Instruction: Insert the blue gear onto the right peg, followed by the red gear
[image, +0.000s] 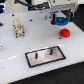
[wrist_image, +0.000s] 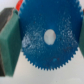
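Progress: early. Neither gear is on a peg yet, as far as the exterior view shows.

- blue gear (image: 61, 20) is off the desk (image: 15, 55), held up in the gripper (image: 60, 19) toward the exterior view's upper right, well apart from the plate (image: 45, 55).
- red gear (image: 64, 33) sits on the desk just below the held blue one in the exterior view, untouched by the arm.
- Plate lies lower centre in that view with both pins bare. right peg (image: 51, 51) I take to be the pin toward the exterior view's right; nothing is seated on it.
- Pale block-like fixture (image: 19, 26) stands at the exterior view's left, well apart from everything relevant.

Jaws: clamped on the blue gear. Wrist view shows the disc (wrist_image: 49, 36) filling the frame, face toward the camera, central hole clear and unobstructed. One finger (wrist_image: 9, 42) presses against the toothed rim on one side; the opposite finger is barely visible at the frame edge, so contact there is my inference. Opening is about the disc's width.

Left to do, by my read: carry blue gear over the plate, line hole up with right peg, lower, release. Then go back for red and stack it on the same peg. Roughly first pick done, both insertions pending.
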